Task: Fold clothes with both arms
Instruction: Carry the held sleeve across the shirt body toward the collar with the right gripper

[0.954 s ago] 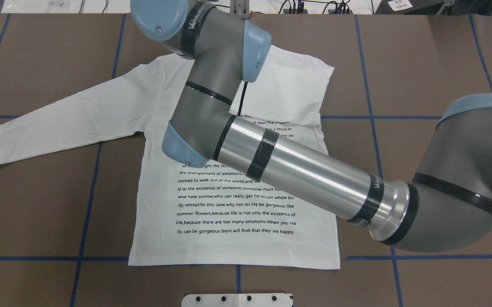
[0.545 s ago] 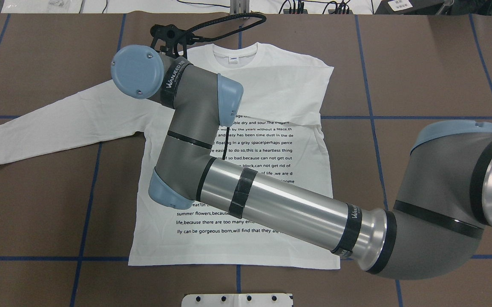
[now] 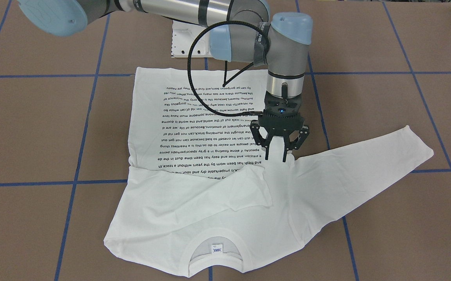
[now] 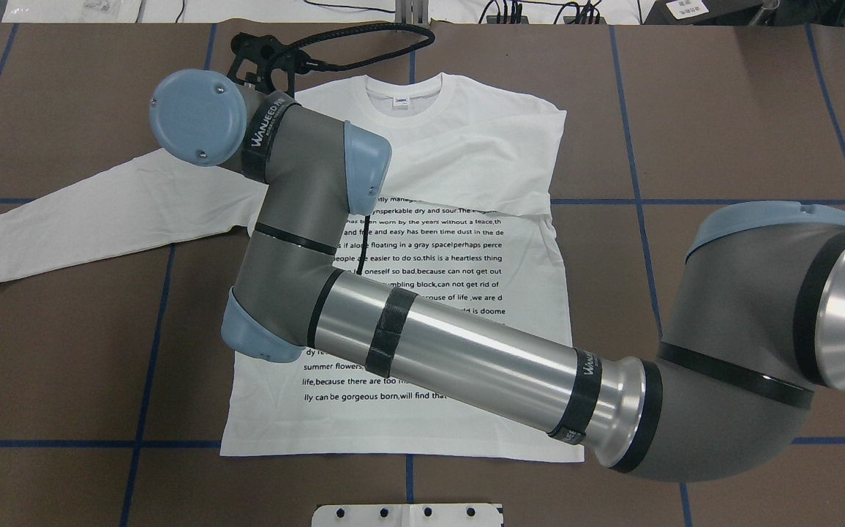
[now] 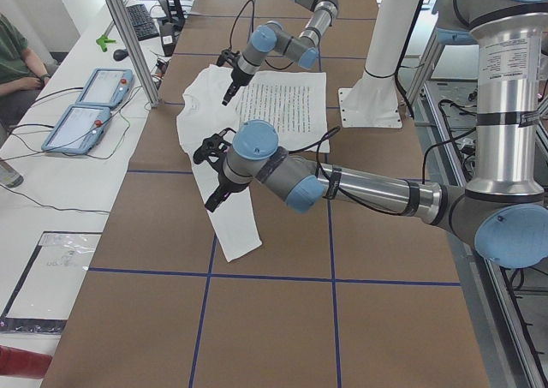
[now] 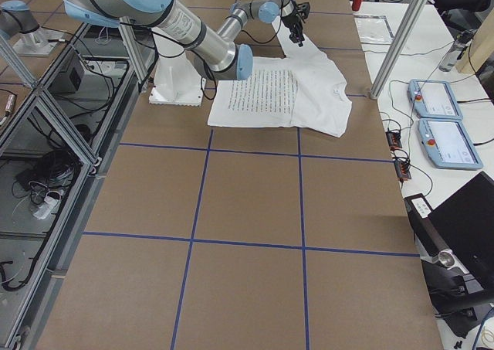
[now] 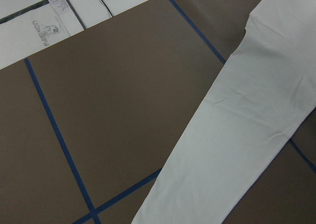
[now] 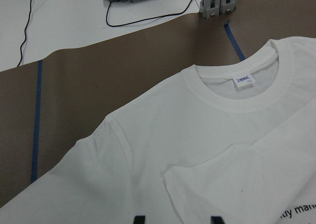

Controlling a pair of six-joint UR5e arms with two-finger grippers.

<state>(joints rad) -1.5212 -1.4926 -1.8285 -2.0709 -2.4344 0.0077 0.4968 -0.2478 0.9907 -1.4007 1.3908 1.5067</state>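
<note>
The clothes, a white long-sleeved T-shirt (image 4: pixel 466 329) with black text facing up, lie flat on the brown table. One sleeve is folded across the chest (image 3: pixel 209 191). The other sleeve (image 3: pixel 366 164) stretches out straight. My right arm (image 4: pixel 451 344) reaches across the shirt. Its gripper (image 3: pixel 277 158) hangs partly open well above the fabric, by the armpit of the outstretched sleeve, holding nothing. In the right wrist view the fingertips (image 8: pixel 139 219) stand apart over the shoulder, near the collar (image 8: pixel 237 93). My left gripper (image 5: pixel 212 204) shows only in the exterior left view, over the sleeve; I cannot tell its state.
The white pedestal base (image 3: pixel 188 39) stands at the robot's edge of the table, behind the hem. Two teach pendants (image 5: pixel 86 105) lie on the white side table, where a person (image 5: pixel 17 62) sits. An aluminium post (image 8: pixel 215 1) rises beyond the collar.
My right arm has swung from over the collar toward the robot's left, to the shoulder by the outstretched sleeve. The collar is uncovered now. The shirt has not moved.
</note>
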